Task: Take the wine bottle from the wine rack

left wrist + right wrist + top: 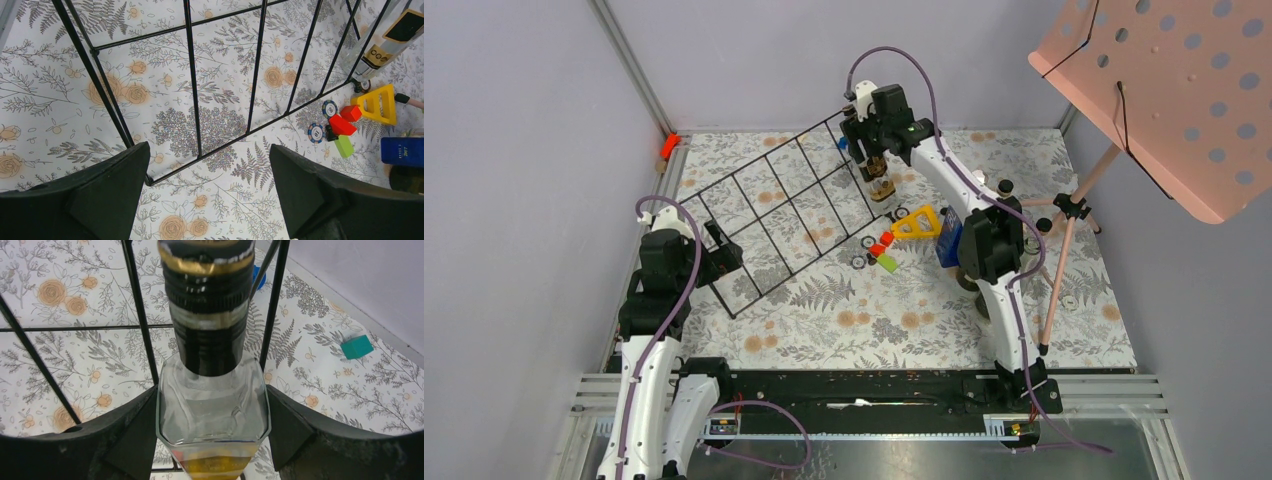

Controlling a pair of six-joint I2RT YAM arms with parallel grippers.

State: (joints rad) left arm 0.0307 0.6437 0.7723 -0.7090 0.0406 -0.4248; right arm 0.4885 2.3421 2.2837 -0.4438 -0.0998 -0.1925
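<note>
The wine rack [786, 212], a black thin-wire grid, leans over the floral table from centre left to the back. At its far right end stands the wine bottle [880, 182], clear glass with gold and black labels and a black, gold-banded cap. My right gripper [871, 160] reaches down over it. In the right wrist view both fingers [135, 425] press the glass shoulders of the bottle [212, 400], rack wires [137, 315] behind. My left gripper [210, 155] hangs wide open above the rack's near corner [192, 90], holding nothing; the bottle [390, 40] shows at the upper right.
A pink perforated music stand [1164, 90] overhangs the back right, its tripod legs [1064, 250] on the table. Beside the bottle lie a yellow triangle [919, 222], a blue box [948, 245], red and green blocks [884, 250] and poker chips [861, 258]. A teal cube [356, 346] lies near the back wall.
</note>
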